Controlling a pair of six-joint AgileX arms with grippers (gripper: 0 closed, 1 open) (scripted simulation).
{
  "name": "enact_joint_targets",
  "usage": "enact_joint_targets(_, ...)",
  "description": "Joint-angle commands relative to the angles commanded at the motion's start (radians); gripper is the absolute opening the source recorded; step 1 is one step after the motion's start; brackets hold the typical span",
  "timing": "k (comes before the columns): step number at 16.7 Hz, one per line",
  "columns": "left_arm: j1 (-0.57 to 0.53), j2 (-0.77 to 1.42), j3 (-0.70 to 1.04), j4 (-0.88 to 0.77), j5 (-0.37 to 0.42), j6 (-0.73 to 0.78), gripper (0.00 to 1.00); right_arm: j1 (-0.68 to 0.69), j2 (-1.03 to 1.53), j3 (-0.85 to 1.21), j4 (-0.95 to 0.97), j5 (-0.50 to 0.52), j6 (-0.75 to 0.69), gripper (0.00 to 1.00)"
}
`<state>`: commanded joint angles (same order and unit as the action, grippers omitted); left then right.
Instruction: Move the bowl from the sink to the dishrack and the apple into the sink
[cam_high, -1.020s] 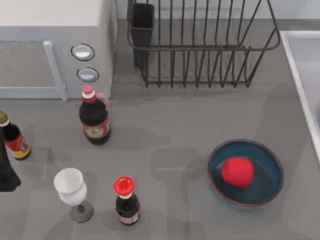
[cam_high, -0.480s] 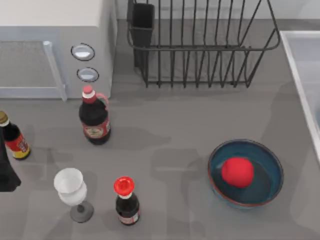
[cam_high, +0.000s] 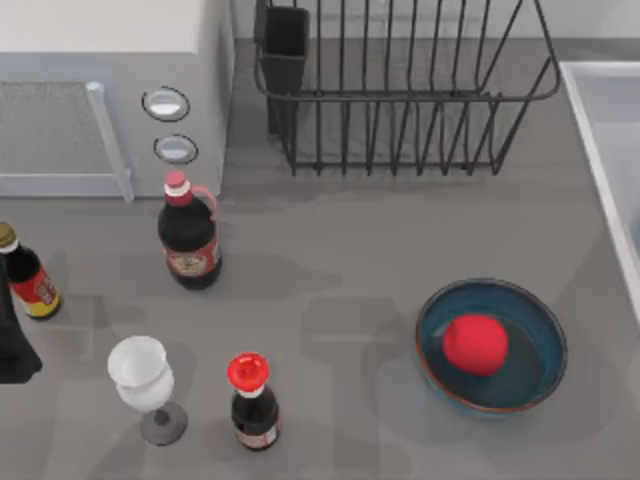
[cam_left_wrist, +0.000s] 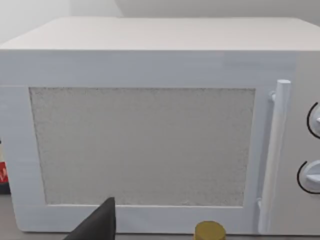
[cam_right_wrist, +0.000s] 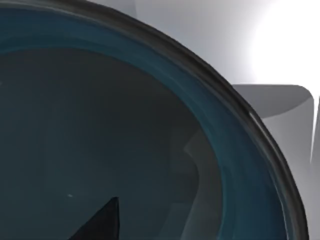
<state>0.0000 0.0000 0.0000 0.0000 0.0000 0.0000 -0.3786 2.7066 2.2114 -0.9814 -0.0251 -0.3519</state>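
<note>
Right wrist view looks down from very close at the bowl (cam_right_wrist: 100, 125). It is deep and teal-blue, and it sits inside the white sink (cam_right_wrist: 200, 30). One dark tip of our right fingers (cam_right_wrist: 102, 220) pokes in over the bowl's inside. We cannot tell if these fingers are wide or narrow, and we see nothing held in them.

From the top view, the sink (cam_high: 592, 140) runs down the right side of the tabletop. The dishrack (cam_high: 400, 95) stands at the far side, just left of the sink. Nothing is in it yet.

The apple (cam_high: 475, 343) is not in the sink. It rests inside a second bowl (cam_high: 540, 340) that looks the same and stands on the tabletop near the sink.

Our left arm (cam_high: 12, 340) waits at the left edge. The left wrist view faces the microwave (cam_left_wrist: 150, 140), with one tip of the left fingers (cam_left_wrist: 97, 225) showing. We cannot tell how those stand either.

What matters most, we think, is this: the bowl lies right under the right fingers, so the right arm is much nearer. The bowl is round, so any part of the rim should do. We guess the fingers must come down over the rim and pinch it. Then the bowl has to go up and left to the dishrack.
</note>
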Motion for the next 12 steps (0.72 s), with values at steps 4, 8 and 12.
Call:
enact_joint_targets(4,0.000,0.000,0.000,0.000,0.000,0.000,1.00,0.000,0.001,-0.001,0.001,0.000,0.000,0.92)
enact_joint_targets(8,0.000,0.000,0.000,0.000,0.000,0.000,1.00,0.000,0.001,-0.001,0.001,0.000,0.000,0.62)
enact_joint_targets(12,0.000,0.000,0.000,0.000,0.000,0.000,1.00,0.000,0.001,-0.001,0.001,0.000,0.000,0.32)
